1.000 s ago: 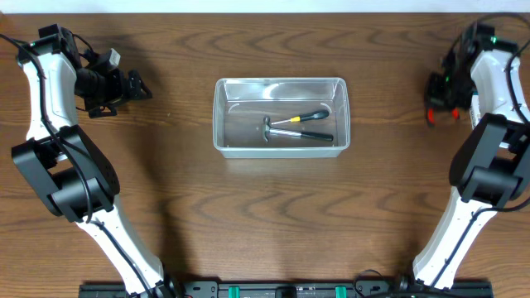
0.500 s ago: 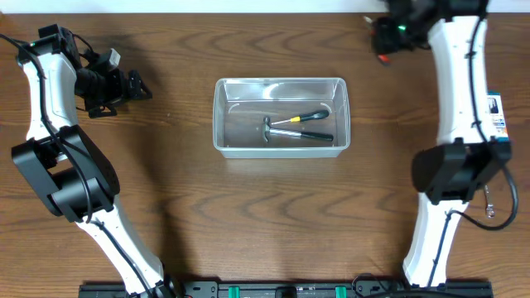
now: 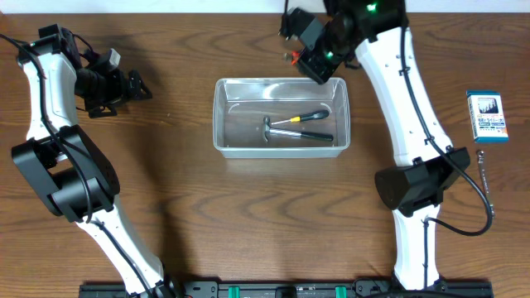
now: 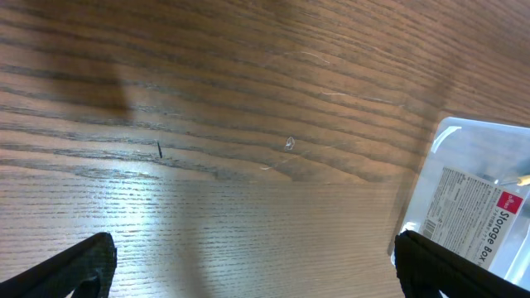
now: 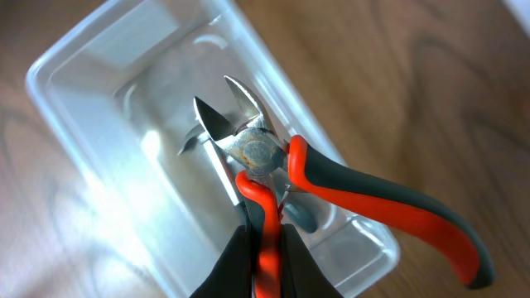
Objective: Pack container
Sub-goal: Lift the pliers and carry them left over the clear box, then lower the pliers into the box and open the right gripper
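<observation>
The container point(image 3: 220, 124), a clear plastic tub, sits in the middle of the surface point(image 3: 248, 207) with two small hand tools point(image 3: 296, 126) lying inside it. My right tool point(image 5: 265, 248), clamped on one red handle of a pair of side cutters point(image 5: 255, 151), hangs above the container's far edge near the right corner. My left tool point(image 4: 252, 269) hovers well off to the container's left with its fingers spread wide, and a small blue-and-white box point(image 3: 486, 117) lies on the surface off to the right.
</observation>
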### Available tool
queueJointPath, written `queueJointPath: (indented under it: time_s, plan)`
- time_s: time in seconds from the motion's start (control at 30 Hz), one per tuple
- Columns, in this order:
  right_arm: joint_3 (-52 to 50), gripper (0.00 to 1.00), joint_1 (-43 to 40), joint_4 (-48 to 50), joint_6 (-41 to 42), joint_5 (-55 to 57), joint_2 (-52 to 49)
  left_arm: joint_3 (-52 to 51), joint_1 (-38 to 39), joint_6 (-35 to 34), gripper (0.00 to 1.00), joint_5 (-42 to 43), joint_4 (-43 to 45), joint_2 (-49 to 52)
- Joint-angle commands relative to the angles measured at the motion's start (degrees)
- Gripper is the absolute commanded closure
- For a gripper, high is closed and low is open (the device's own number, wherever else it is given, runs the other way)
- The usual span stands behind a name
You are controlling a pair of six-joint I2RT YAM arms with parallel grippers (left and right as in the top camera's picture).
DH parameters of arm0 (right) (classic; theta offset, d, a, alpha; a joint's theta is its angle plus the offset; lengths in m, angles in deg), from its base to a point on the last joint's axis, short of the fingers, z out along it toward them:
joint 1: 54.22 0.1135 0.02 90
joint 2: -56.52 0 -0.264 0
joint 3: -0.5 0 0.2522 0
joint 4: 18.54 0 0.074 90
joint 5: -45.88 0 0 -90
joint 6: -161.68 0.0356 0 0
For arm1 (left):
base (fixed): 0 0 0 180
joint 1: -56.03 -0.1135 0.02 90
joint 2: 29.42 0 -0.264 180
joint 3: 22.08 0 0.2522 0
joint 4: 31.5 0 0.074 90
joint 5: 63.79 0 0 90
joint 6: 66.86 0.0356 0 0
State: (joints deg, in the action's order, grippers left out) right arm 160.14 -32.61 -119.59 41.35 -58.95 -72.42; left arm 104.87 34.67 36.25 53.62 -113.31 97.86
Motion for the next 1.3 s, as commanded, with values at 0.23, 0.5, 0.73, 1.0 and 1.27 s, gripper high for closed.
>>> queueJointPath:
  time_s: [0.23,0.5,0.73,1.0,1.27]
  plan:
    - [-9.5,0.91,1.7,0.5,-4.0,-0.6,1.4,1.2,-0.1,0.1,0.02,-0.3,-0.1,-1.7]
    - [-16.3,0.91,1.7,2.5,-3.0,-1.3,1.4,1.2,-0.1,0.1,0.02,-0.3,-0.2,-1.7]
    - [-21.8,0.91,1.7,4.3,-3.0,-2.2,1.3,1.2,-0.1,0.1,0.02,-0.3,-0.1,-1.7]
    - [-26.1,0.89,1.7,7.3,-3.0,-3.9,1.3,1.2,-0.1,0.1,0.02,-0.3,-0.1,-1.7]
    - [-30.2,0.86,1.7,10.8,-2.9,-3.9,1.3,1.2,-0.1,0.1,0.02,-0.3,-0.1,-1.7]
